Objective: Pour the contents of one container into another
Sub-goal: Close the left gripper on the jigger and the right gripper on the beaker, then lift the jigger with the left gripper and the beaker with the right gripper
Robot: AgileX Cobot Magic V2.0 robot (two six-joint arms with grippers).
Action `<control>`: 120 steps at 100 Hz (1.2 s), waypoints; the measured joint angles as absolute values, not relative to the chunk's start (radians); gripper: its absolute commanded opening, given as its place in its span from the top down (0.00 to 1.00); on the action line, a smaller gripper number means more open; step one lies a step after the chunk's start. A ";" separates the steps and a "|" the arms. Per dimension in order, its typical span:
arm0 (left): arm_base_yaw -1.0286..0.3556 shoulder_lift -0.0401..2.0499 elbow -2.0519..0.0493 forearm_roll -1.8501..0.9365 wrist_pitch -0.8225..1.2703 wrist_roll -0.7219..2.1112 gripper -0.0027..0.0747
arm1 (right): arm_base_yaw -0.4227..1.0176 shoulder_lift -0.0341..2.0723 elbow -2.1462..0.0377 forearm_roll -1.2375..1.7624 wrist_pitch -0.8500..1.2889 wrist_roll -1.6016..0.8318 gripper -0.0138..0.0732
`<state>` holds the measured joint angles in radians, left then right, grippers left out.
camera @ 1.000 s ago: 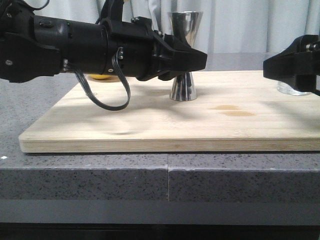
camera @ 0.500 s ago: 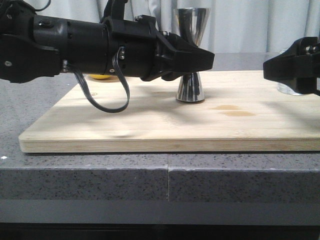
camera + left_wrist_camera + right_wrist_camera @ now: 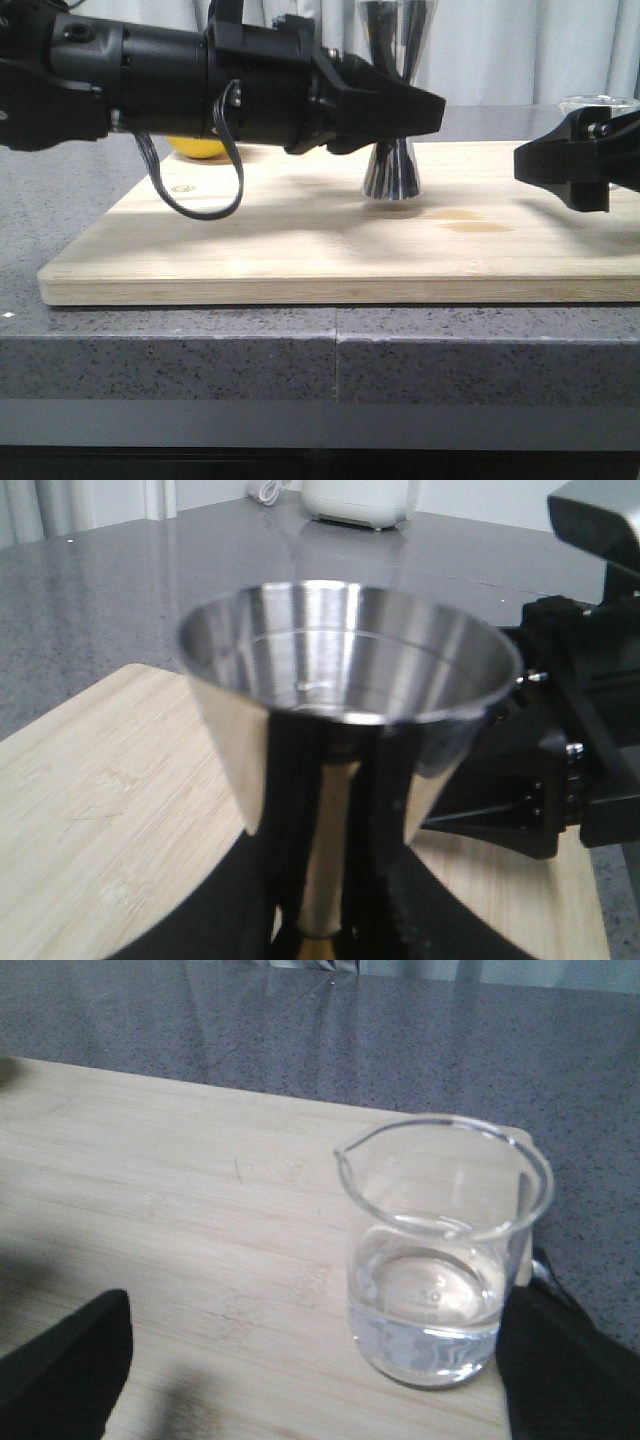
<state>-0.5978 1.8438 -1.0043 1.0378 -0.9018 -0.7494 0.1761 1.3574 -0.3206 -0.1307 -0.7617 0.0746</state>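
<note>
Reaching across the pale wooden board [image 3: 300,250] from the left, I had my black left gripper [image 3: 425,108] closed around the narrow waist of the tall shiny steel hourglass-shaped jigger [image 3: 392,170], its fingers pressed against the stem on both sides. Behind my left arm, a rounded yellow object [image 3: 195,147] showed at the back edge of the board, mostly hidden, so I could not tell what it was. The jigger stood upright near the middle of the board; whether its base rested on the wood or hung just above it, I could not tell. In my left wrist view the jigger's wide upper cup [image 3: 350,670] opened toward the camera, and my dark fingers [image 3: 395,880] flanked its stem below. To the right of the jigger a faint brownish stain [image 3: 465,220] marked the wood. Further right, my black right gripper [image 3: 560,170] sat low over the board, spread open, holding nothing. The small clear glass beaker [image 3: 440,1250] stood beyond the tips of its two fingers, not yet between them, near the board's right back corner, with a little clear liquid in the bottom and its pouring lip turned toward the middle of the board. From the front only the beaker's rim [image 3: 598,102] showed above my right gripper.
</note>
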 measured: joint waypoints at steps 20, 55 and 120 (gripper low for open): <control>-0.598 1.795 -1.004 1.048 -0.906 -0.749 0.99 | 0.176 1.375 -0.330 -0.109 -0.783 0.046 0.07; -0.598 1.770 -1.004 1.055 -0.906 -0.749 0.99 | 0.176 1.381 -0.334 -0.033 -0.810 -0.040 0.07; -0.598 1.770 -1.004 1.077 -0.937 -0.775 0.99 | 0.176 1.503 -0.410 0.017 -0.844 -0.066 0.07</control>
